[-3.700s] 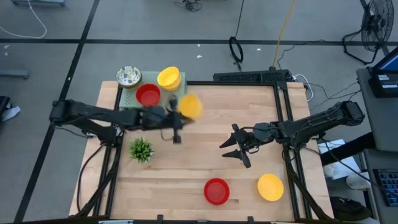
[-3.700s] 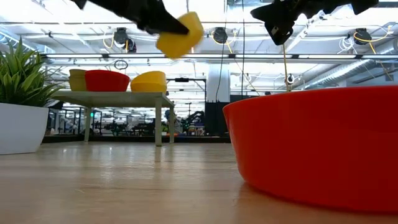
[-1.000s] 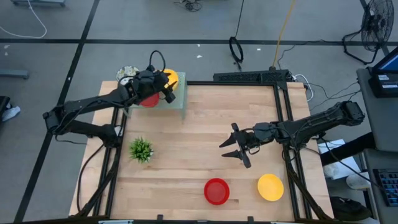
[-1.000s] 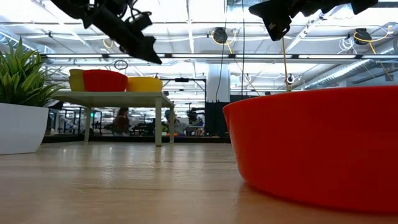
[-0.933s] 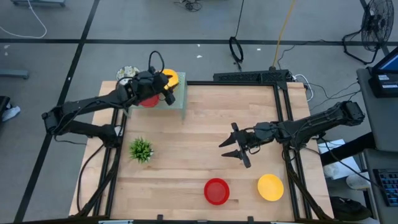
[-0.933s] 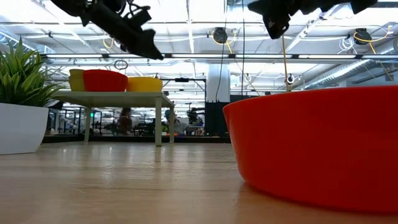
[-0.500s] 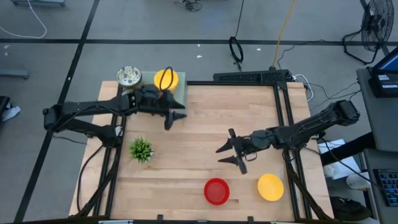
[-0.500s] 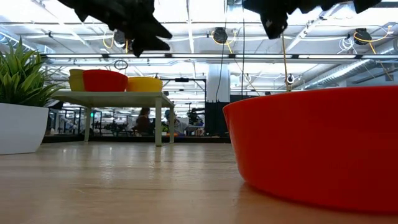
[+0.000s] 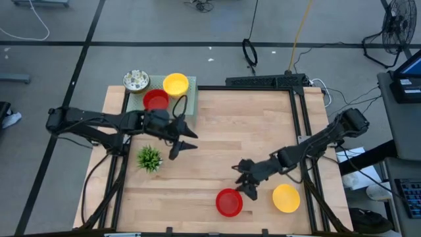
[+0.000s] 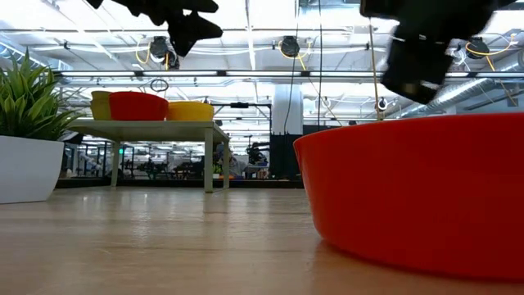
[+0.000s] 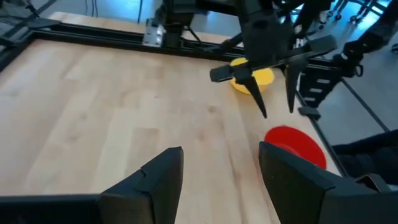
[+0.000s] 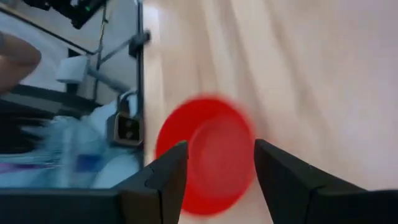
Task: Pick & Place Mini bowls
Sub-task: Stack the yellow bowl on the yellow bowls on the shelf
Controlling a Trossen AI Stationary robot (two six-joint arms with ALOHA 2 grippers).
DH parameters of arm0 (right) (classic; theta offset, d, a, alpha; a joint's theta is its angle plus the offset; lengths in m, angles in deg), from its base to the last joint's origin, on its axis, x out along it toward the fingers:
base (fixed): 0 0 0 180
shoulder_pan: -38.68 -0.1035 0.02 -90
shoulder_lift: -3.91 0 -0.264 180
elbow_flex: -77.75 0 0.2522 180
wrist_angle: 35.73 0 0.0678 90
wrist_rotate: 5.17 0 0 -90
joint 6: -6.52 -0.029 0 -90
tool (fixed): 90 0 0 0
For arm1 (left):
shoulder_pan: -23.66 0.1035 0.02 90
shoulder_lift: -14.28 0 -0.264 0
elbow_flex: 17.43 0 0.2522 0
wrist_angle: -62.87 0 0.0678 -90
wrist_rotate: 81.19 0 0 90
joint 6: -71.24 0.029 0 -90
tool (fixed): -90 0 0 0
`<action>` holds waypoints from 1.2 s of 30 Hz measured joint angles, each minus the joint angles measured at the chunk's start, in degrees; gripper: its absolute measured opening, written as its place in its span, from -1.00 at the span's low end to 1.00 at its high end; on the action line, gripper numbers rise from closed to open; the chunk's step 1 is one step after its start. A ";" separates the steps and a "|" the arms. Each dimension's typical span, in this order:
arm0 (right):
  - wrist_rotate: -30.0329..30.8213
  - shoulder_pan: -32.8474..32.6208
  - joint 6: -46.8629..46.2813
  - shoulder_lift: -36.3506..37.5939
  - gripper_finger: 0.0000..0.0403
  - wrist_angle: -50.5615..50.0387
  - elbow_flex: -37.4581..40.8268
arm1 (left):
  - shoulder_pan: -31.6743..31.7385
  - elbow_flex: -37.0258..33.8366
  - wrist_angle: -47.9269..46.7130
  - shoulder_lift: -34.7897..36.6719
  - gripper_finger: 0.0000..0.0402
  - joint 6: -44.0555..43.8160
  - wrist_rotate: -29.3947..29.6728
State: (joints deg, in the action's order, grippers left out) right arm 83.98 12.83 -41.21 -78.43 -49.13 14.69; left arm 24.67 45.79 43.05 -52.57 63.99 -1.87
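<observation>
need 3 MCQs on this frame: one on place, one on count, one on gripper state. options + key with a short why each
1. Where does the right gripper hang?
A. over the rack
B. just above the red bowl near the table's front edge
C. beside the plant

2. How many bowls lie on the bare wood?
A. two
B. four
C. none

3. The left gripper is:
A. shut on a yellow bowl
B. out of view
C. open, empty

Key: B, high view shows it by that bowl; A, the red one and a yellow bowl; C, its fingers stand apart with nothing between.
</observation>
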 joint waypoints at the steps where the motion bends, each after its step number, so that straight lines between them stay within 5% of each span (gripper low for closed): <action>1: -0.96 -0.69 -3.66 -0.73 -0.15 -0.52 -0.24 | -0.71 0.01 -0.01 0.00 0.06 -0.45 0.51; 6: -6.01 -3.77 -18.20 -3.50 -0.15 -0.52 -2.10 | -3.64 -0.01 -0.79 0.00 0.06 -1.38 2.40; 10: -4.93 -5.46 -16.91 -5.01 -0.15 3.75 -5.96 | -5.51 0.01 -1.87 0.00 0.06 -1.96 3.84; 14: -0.55 -5.90 1.53 -5.39 -0.15 10.34 -10.54 | -7.13 0.00 -2.23 -0.02 0.06 -2.36 4.96; 21: 0.57 -6.22 49.60 -5.35 -0.15 30.63 -11.74 | -9.67 0.01 -2.35 -0.02 0.06 -3.65 6.39; 27: 1.88 -5.55 68.11 -5.40 -0.15 36.25 -10.58 | -11.74 0.01 -2.36 -0.02 0.06 -4.06 6.37; 31: 17.52 -4.96 61.88 -5.30 -0.15 29.09 -11.46 | -12.82 -0.01 -2.57 -0.02 0.06 -4.03 6.36; 36: 38.92 -5.33 46.31 -4.51 -0.15 -1.74 -17.56 | -13.28 0.00 -3.22 -0.02 0.06 -3.60 6.61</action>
State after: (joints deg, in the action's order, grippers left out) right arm 122.90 7.50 5.09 -82.94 -50.87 -2.86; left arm 11.39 45.80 39.83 -52.59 60.39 4.74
